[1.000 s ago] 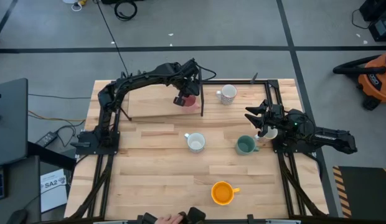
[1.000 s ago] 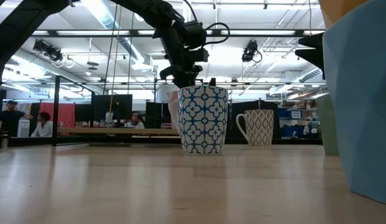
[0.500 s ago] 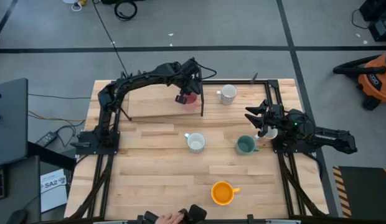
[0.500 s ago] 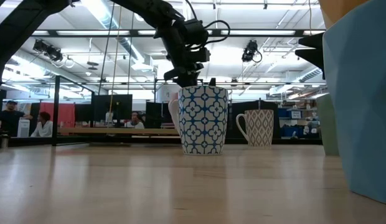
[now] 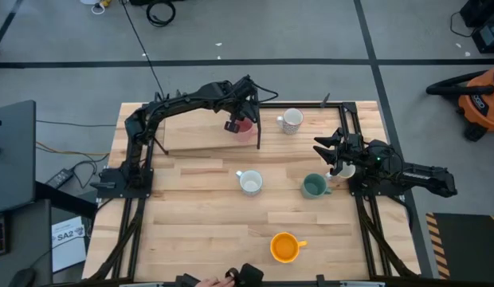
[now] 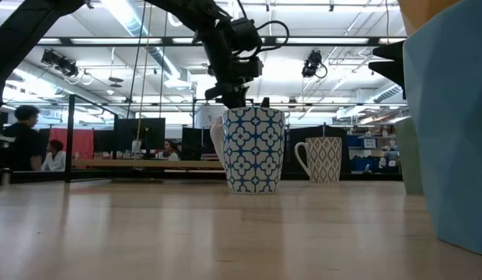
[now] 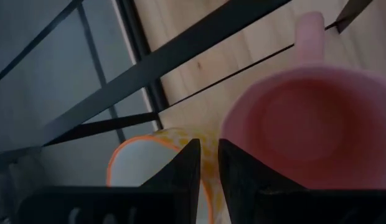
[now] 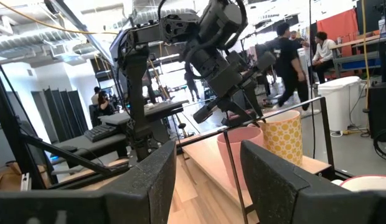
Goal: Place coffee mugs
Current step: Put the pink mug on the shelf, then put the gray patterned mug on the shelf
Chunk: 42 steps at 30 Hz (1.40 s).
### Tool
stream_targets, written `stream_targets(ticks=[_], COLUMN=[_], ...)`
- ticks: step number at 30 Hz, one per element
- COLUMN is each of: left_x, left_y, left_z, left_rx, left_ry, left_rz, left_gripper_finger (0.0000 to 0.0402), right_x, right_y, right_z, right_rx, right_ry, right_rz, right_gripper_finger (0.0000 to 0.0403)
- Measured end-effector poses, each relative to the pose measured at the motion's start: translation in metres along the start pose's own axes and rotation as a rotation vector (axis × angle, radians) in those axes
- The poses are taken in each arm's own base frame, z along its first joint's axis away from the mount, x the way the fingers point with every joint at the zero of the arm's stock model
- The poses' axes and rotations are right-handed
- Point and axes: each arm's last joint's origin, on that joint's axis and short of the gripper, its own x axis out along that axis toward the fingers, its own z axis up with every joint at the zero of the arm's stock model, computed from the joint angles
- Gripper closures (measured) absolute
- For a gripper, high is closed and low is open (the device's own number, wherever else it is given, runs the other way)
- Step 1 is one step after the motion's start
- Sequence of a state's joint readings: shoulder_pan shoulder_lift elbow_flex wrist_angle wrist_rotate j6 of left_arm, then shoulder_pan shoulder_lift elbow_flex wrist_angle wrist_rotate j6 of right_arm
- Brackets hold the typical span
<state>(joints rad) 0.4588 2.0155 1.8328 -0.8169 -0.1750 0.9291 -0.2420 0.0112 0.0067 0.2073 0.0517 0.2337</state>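
Note:
The pink mug (image 5: 245,129) stands upright on its base near the table's far edge, beside a yellow-patterned mug (image 7: 143,167). My left gripper (image 5: 233,123) hovers just above the two, fingers pointing down with only a narrow gap, holding nothing (image 7: 208,171). A white mug (image 5: 291,121), a blue-patterned mug (image 5: 250,182), a dark green mug (image 5: 313,186) and an orange mug (image 5: 284,247) stand apart on the table. My right gripper (image 5: 331,151) waits open at the right side next to another white mug (image 5: 346,170).
A thin black frame (image 5: 258,131) stands next to the pink mug, and black rails (image 5: 360,207) run along the right side. In the low view a light blue mug (image 6: 451,132) looms close at the right. People move in the room beyond. Bare wood lies at the near left (image 5: 191,231).
My left gripper has risen a little above the pink mug and drifted slightly toward the far edge. The mugs have stayed where they were.

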Motion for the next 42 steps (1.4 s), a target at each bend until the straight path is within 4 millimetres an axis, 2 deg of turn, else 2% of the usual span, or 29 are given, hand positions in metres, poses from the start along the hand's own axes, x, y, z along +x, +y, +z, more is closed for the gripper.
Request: stream_targets(ticks=[4,9,16,20,23,30,36,42], left_x=[-0.015,-0.049,-0.109,-0.129,-0.129,-0.102,-0.090,-0.086], left_y=[0.000,0.001,-0.002,-0.010,-0.025,-0.077,-0.112,-0.129], left_z=[0.000,-0.005,-0.032,-0.049,-0.063,-0.094,-0.111,-0.110], left_rx=[0.003,-0.083,-0.309,-0.409,-0.466,-0.613,-0.750,-0.770], left_ry=[-0.004,-0.030,-0.187,-0.274,-0.289,-0.304,-0.322,-0.328], left_rz=[0.005,0.005,-0.227,-0.345,-0.375,-0.339,-0.270,-0.183], left_gripper_finger=[0.0338,0.0338,0.0338,0.0338,0.0340,0.0351,0.0351,0.0351], right_x=[0.000,0.000,-0.001,0.000,0.002,0.023,0.062,0.105], right_y=[0.000,0.000,-0.002,-0.001,0.002,0.005,-0.002,-0.025], right_z=[0.000,0.003,0.010,0.016,0.029,0.060,0.091,0.116], right_rx=[0.004,0.045,0.101,0.104,0.105,0.085,0.101,0.138], right_ry=[-0.001,-0.035,-0.133,-0.154,-0.162,-0.047,0.128,0.323], right_rz=[0.000,-0.030,-0.108,-0.136,-0.137,-0.298,-0.521,-0.746], right_gripper_finger=[0.0218,0.0218,0.0218,0.0218,0.0218,0.0218,0.0218,0.0218])
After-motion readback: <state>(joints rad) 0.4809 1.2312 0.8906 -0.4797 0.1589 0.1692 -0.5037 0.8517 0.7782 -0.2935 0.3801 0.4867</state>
